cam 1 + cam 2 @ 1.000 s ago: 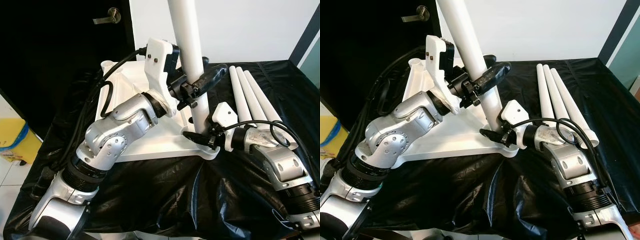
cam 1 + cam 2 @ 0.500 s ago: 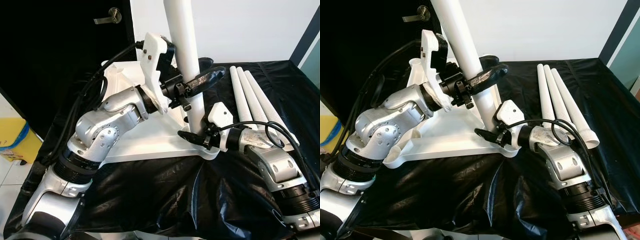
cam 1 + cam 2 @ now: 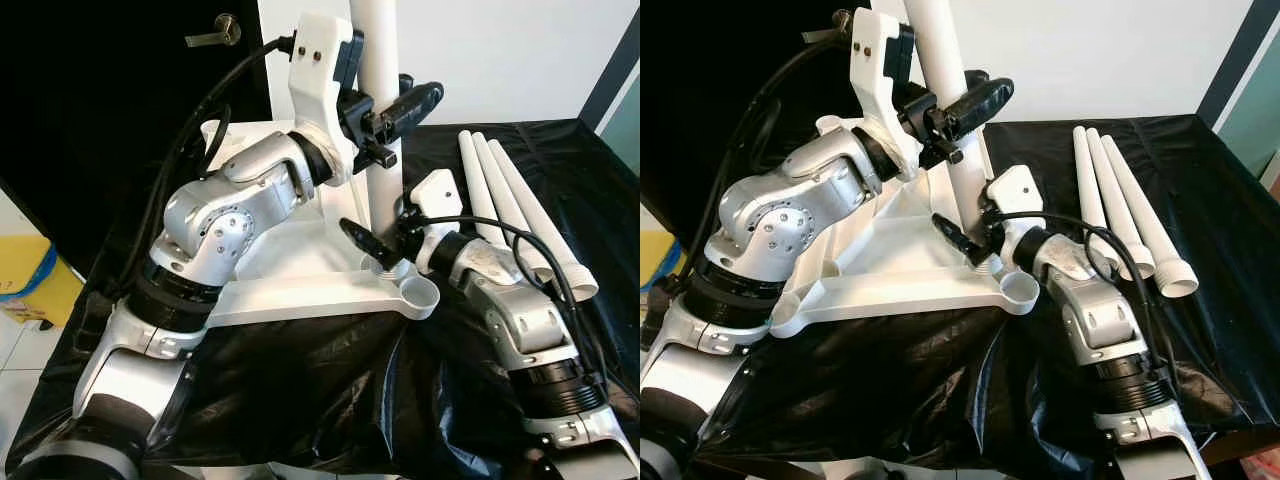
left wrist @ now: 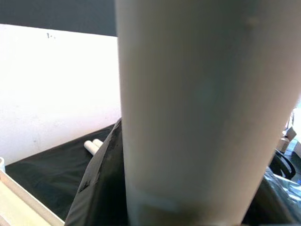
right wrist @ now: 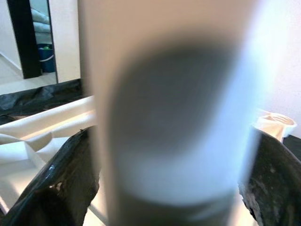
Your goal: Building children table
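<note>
Left end effector [image 3: 392,108] is clamped high on the white table leg [image 3: 378,60], and in the left eye view the right end effector [image 3: 372,243] grips the same leg near its foot, just above the upturned white tabletop [image 3: 290,270] that lies on the black-covered table [image 3: 300,380]. An empty corner socket [image 3: 423,293] sits just beside the leg's lower end. Three spare legs [image 3: 510,200] lie side by side on the cover near the right arm. In the right eye view the leg stands nearly upright, long axis vertical with a slight lean, foot end down over the tabletop's corner. From the left wrist view the leg [image 4: 188,113] stands close between the black fingers; the right wrist view shows it blurred, with fingers [image 5: 56,188] on either side. The step in hand looks to be seating this leg; the next move likely calls for lining its foot over the socket and screwing it in.
</note>
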Robot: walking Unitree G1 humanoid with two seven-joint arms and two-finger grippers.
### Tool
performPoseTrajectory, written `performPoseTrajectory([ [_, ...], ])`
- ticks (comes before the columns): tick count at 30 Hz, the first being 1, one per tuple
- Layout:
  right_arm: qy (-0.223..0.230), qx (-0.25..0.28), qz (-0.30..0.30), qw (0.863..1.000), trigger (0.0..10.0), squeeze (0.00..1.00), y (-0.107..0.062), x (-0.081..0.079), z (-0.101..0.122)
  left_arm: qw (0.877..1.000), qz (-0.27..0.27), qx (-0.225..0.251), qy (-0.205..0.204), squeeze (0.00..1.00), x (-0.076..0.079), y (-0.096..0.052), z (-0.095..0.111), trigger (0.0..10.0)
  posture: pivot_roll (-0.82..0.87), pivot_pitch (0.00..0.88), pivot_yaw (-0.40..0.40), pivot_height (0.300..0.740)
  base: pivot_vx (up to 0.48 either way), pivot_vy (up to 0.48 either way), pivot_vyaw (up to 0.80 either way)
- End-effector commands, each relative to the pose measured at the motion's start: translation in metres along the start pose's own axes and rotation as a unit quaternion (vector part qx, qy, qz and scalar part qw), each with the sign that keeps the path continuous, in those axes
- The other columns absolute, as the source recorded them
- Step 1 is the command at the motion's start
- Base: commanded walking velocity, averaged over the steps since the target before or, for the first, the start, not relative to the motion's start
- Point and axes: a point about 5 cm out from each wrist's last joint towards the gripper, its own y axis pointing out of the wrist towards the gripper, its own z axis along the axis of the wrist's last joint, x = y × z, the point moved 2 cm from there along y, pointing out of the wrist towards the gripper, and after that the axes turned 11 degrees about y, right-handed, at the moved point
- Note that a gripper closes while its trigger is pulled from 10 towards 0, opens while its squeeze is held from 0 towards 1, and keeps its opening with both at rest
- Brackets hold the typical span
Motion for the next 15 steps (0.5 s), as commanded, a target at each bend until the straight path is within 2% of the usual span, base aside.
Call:
performPoseTrajectory([
  [1,-0.006,0.007,-0.03,1.0,10.0,0.0,0.011,-0.01,0.0,0.999,0.044,0.006,0.005,0.0,-0.01,0.007,0.01,10.0,-0.04,0.065,0.026,0.74,0.0,0.0,0.0],
  [3,-0.006,0.007,-0.03,1.0,10.0,0.0,0.011,-0.01,0.0,0.999,0.044,0.006,0.005,0.0,-0.01,0.007,0.01,10.0,-0.04,0.065,0.026,0.74,0.0,0.0,0.0],
  [5,0.004,0.01,-0.071,0.997,10.0,0.0,0.019,-0.016,-0.004,0.997,0.081,0.002,0.014,0.0,-0.018,0.011,0.013,10.0,-0.04,0.066,0.029,0.74,0.0,0.0,0.0],
  [8,-0.008,0.006,-0.104,0.995,10.0,0.0,0.024,-0.017,-0.008,0.995,0.096,-0.008,0.025,0.0,-0.018,0.015,0.014,10.0,-0.04,0.066,0.029,0.74,0.0,0.0,0.0],
  [11,-0.007,0.015,-0.133,0.991,10.0,0.0,0.033,-0.018,-0.006,0.994,0.099,-0.019,0.04,0.0,-0.014,0.019,0.013,10.0,-0.04,0.064,0.03,0.74,0.0,0.0,0.0],
  [15,-0.008,0.019,-0.139,0.99,10.0,0.0,0.035,-0.019,-0.005,0.994,0.099,-0.022,0.043,0.0,-0.013,0.02,0.013,10.0,-0.04,0.064,0.03,0.74,0.0,0.0,0.0],
])
